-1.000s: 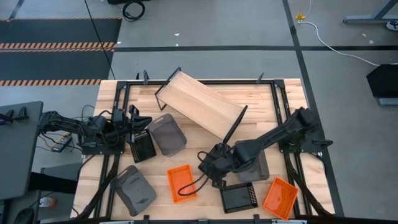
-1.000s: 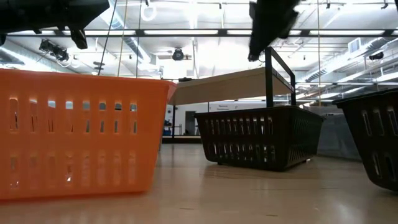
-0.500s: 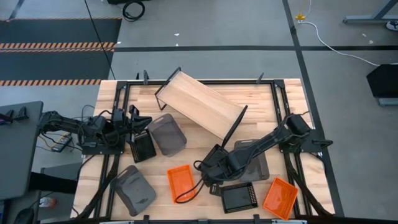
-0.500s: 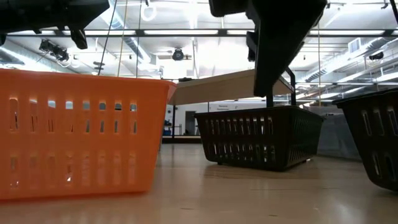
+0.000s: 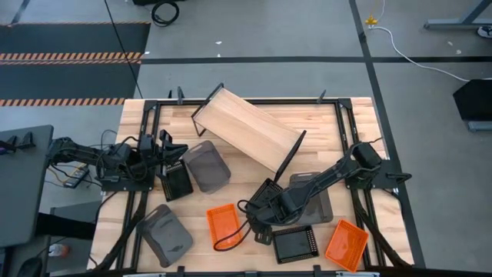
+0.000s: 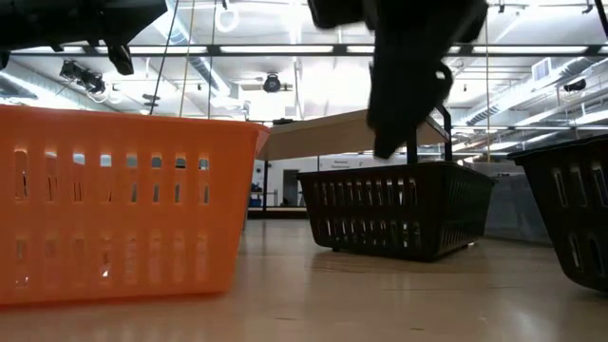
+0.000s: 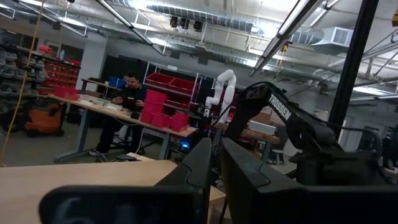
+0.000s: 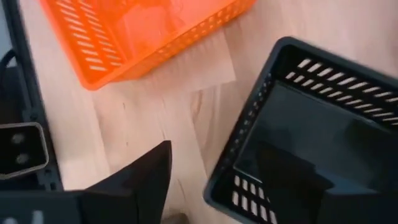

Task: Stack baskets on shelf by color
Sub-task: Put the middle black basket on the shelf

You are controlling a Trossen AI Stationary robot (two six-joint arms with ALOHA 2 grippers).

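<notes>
The shelf [image 5: 246, 127] lies slantwise across the far middle of the table. Around it stand several baskets. An orange basket [image 5: 225, 225] and a black basket [image 5: 296, 244] stand near the front. Another orange basket [image 5: 346, 244] is at the front right. My right gripper [image 8: 242, 177] hovers open over the near end of another black basket, by the shelf's right end. One finger [image 8: 140, 180] is over the bare table beside its end wall [image 8: 239, 143], the other over its inside. My left gripper [image 7: 214, 168] waits shut and empty at the table's left, above a black basket [image 5: 177, 183].
A grey basket [image 5: 207, 165] stands beside the left black one, a second grey basket [image 5: 165, 235] at the front left, and a third [image 5: 319, 201] under my right arm. Black frame rails [image 5: 138, 219] run along the table's left and right sides. A person sits in the room beyond.
My right gripper has moved toward the table's near edge and down, from beside the shelf's end to above the near end of the black basket there. The baskets and the shelf have stayed where they were.
</notes>
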